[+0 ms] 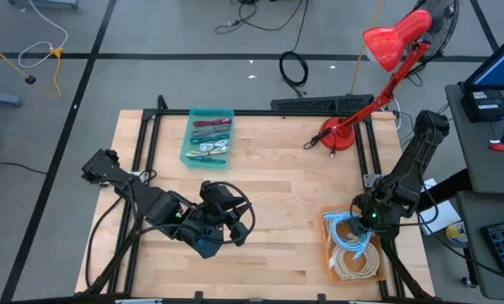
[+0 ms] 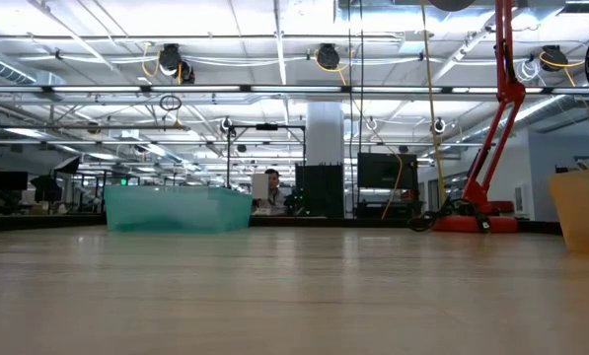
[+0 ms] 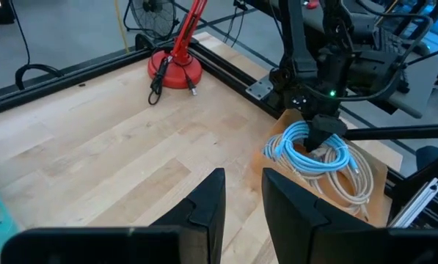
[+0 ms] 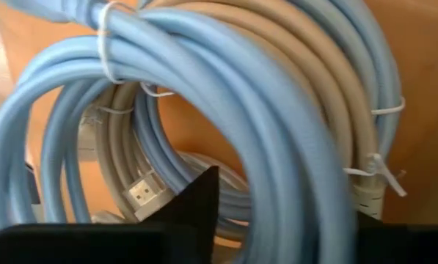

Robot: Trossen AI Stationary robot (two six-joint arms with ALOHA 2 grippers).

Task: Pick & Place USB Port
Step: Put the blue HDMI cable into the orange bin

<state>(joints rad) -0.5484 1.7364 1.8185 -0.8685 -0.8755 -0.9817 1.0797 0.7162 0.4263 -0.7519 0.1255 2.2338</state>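
An orange box [image 1: 330, 253] at the table's near right corner holds a coil of light blue cable [image 3: 307, 150] on top of beige cables [image 3: 351, 180]. In the right wrist view the blue coil [image 4: 277, 125] fills the picture. Behind it shows a beige cable's flat metal USB-like plug [image 4: 141, 192]. My right gripper [image 3: 325, 136] reaches down into the box, right at the blue coil. My left gripper [image 3: 242, 209] hangs above the table's near middle, open with nothing between its fingers, facing the box.
A teal bin [image 1: 208, 137] with small tools stands at the far left. A red desk lamp has its base [image 1: 338, 135] at the far right, its cord lying beside it. Bare wood [image 1: 277, 194] stretches between the bin, the lamp and the box.
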